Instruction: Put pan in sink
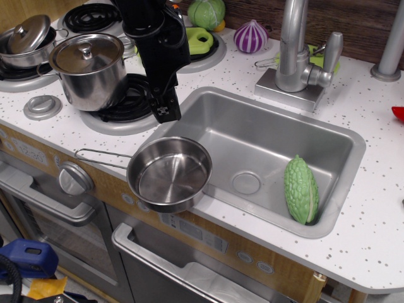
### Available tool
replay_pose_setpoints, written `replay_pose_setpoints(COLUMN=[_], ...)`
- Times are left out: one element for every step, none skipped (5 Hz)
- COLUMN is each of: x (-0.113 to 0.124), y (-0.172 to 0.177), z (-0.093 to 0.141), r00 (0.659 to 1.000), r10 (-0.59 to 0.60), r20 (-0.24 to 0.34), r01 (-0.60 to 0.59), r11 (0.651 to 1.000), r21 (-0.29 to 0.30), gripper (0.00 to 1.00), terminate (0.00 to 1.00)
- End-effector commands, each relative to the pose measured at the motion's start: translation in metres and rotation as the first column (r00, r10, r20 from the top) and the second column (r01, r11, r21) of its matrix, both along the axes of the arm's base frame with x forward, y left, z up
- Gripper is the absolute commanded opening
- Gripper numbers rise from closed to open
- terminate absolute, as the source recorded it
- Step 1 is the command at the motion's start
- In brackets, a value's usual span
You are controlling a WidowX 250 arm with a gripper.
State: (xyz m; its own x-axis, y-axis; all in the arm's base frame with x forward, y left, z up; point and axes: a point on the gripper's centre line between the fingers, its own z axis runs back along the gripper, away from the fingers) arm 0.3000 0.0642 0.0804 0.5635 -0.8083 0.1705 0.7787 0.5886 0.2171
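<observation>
A toy kitchen is showing from above, with a rectangular silver-grey sink (328, 136) sitting in the middle of a white speckled counter (379, 208). The small round steel pan (169, 173), lidless and empty, is resting at the sink's near left corner, its bowl overlapping the raised rim there while only its near part is hanging over the counter's front edge; its long thin wire-loop handle is stretching away from the sink toward the left, over the counter edge. The black robot arm is reaching down from the top of the view just left of the sink, and its hand (165, 112) is hovering just beyond the sink's far left corner, above the pan and apart from it; the fingers are pointing downward and appear close together, holding nothing. Inside the sink, a bumpy green toy bitter gourd (301, 189) is lying against the right wall, beside the round drain (246, 183). Behind the sink, a silver faucet (293, 50) is standing on its base. Left of the sink, a taller lidded steel pot (88, 66) with a knob is sitting on a black coil burner (129, 104), and further left a steel pan with a tilted lid (26, 39) is sitting on another burner. Beyond the sink's far edge, a purple toy onion (250, 36) and a green toy vegetable (206, 12) are sitting near the wooden back wall. Below the sink, the cabinet front is showing round knobs and a grey oven door handle (38, 199).
</observation>
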Motion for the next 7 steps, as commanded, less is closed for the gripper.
replay_pose_setpoints(x=[0.000, -0.003, -0.004, -0.002, -0.005, -0.007, -0.007], y=[0.000, -0.004, -0.008, -0.008, -0.006, -0.006, -0.004], z=[0.000, -0.006, -0.011, -0.021, -0.034, -0.047, -0.057], r00=[1.000, 0.993, 0.978, 0.974, 0.971, 0.972, 0.973], r10=[0.000, -0.117, -0.199, -0.224, -0.237, -0.235, -0.228], r20=[0.000, -0.026, -0.057, -0.029, 0.001, 0.030, 0.034], r01=[0.000, 0.118, 0.202, 0.225, 0.237, 0.235, 0.229], r11=[1.000, 0.993, 0.979, 0.974, 0.971, 0.972, 0.973], r21=[0.000, 0.026, 0.039, 0.025, 0.011, -0.019, -0.024], gripper=[1.00, 1.00, 1.00, 1.00, 1.00, 1.00, 1.00], terminate=[0.00, 0.00, 0.00, 0.00, 0.00, 0.00, 0.00])
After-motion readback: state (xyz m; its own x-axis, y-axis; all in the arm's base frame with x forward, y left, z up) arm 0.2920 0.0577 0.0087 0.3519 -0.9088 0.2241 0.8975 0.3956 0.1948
